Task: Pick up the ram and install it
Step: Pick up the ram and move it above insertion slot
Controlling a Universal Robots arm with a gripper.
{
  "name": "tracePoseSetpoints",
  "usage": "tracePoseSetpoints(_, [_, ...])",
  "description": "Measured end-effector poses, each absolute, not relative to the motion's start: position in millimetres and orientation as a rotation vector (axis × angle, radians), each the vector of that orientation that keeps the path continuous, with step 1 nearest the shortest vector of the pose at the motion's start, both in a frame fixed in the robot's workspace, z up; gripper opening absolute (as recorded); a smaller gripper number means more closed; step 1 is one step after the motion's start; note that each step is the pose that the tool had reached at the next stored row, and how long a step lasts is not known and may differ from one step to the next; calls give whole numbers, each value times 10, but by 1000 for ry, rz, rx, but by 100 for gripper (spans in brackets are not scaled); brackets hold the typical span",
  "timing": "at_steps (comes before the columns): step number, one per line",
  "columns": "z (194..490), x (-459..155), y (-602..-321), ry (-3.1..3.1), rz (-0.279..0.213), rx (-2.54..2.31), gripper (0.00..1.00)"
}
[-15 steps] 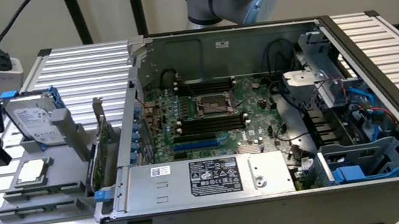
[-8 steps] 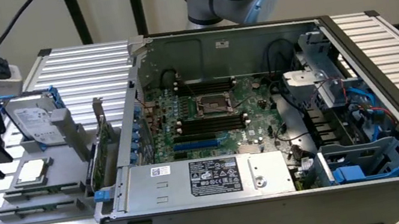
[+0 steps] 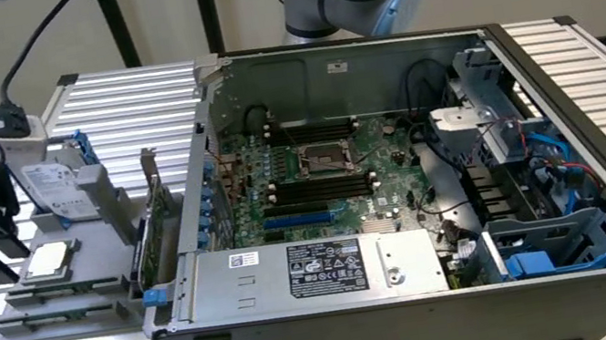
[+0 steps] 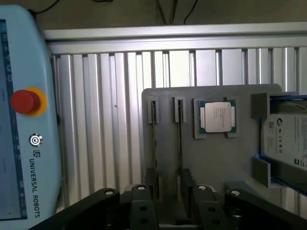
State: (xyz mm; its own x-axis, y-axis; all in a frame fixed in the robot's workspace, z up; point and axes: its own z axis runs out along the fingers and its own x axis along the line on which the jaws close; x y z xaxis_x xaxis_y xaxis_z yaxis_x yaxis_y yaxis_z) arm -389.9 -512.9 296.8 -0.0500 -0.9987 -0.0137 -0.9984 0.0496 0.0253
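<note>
Looking down, we see the gripper (image 4: pixel 169 184) open and holding nothing above the grey holder (image 4: pixel 225 163) on the worktop (image 4: pixel 96 120); a silver processor (image 4: pixel 216 117) sits in that holder

The table (image 4: pixel 105 120) is ribbed metal, the holder (image 4: pixel 211 158) matt plastic, the processor lid (image 4: pixel 217 117) shiny metal.

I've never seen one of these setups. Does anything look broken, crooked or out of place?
Nothing stands out. The dark grey computer case lies open, its green motherboard tidy inside. The square silver processor chip and the silver hard drive sit squarely in the grey holder tray. No spills or damage show.
</note>
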Motion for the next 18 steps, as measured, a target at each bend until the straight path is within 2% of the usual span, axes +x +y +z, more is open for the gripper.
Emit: tracePoseSetpoints(18, [2641,-3866,-5162,-2240,-45,2189,36])
